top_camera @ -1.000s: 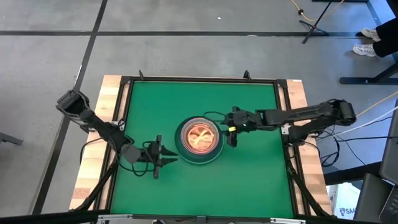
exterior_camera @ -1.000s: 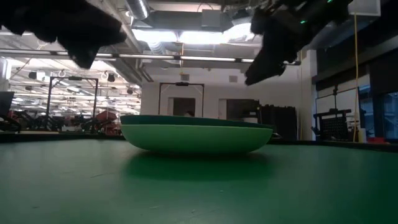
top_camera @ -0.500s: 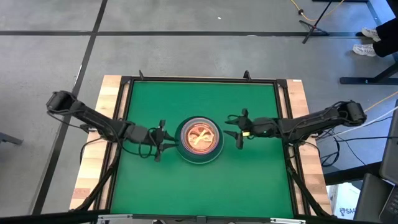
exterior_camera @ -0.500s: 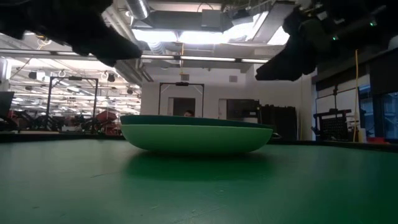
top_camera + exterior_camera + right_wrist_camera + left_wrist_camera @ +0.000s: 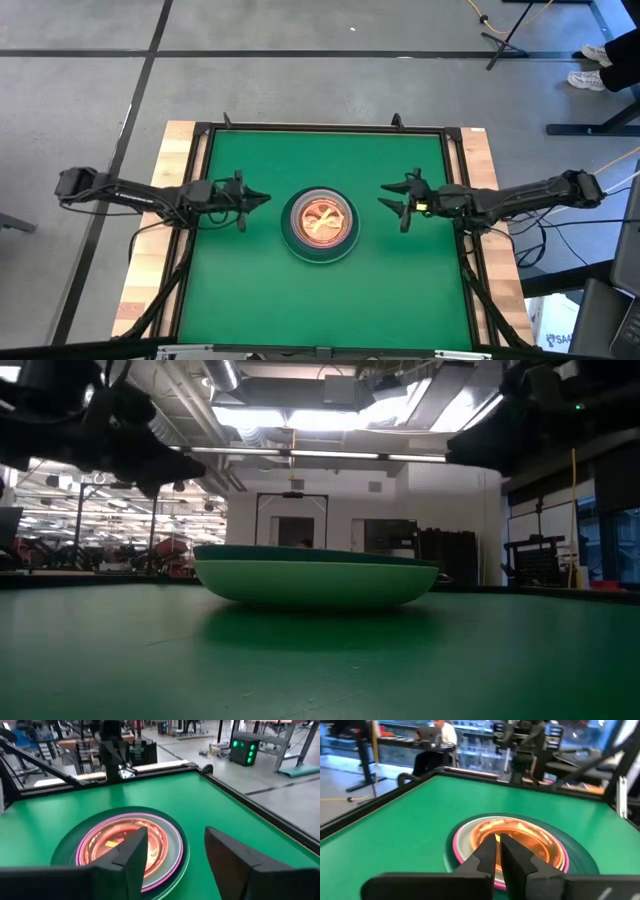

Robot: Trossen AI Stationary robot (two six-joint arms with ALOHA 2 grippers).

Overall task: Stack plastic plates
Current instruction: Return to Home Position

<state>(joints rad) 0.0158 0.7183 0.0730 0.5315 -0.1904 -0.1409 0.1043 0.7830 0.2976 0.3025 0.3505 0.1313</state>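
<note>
**Green table top: one plate stack at centre, a gripper on either side**

Green matting covers the table [image 5: 400, 290], which is framed in black and flanked by wooden boards [image 5: 172, 190] on a grey floor [image 5: 300, 60]. One plate stack [image 5: 320, 224] is recorded at the middle of the table.

Seen from above, a dark green plate [image 5: 320, 257] forms the outer ring. Inside it a pink plate [image 5: 456, 842] shows as a thin rim, and an orange translucent plate [image 5: 321, 219] with bar marks lies on top. At table height, a light green plate [image 5: 315, 584] is seen resting on the matting, with the dark green rim just above it. The layers between the pink rim and the orange top cannot be counted.

The left gripper [image 5: 258, 198] is held above the matting near the stack's left side, apart from it and pointed toward it. Its fingers [image 5: 485, 860] are brought together with only a slit between the tips, and nothing is held.

The right gripper [image 5: 390, 198] is held on the opposite side, likewise apart from the stack and pointed at it. Its fingers [image 5: 131, 851] are spread wide, and nothing is gripped. Both arms are stretched out low from the table's side edges.

Beyond the table, a person [image 5: 440, 734] is seen seated at a desk in the left wrist view.
</note>
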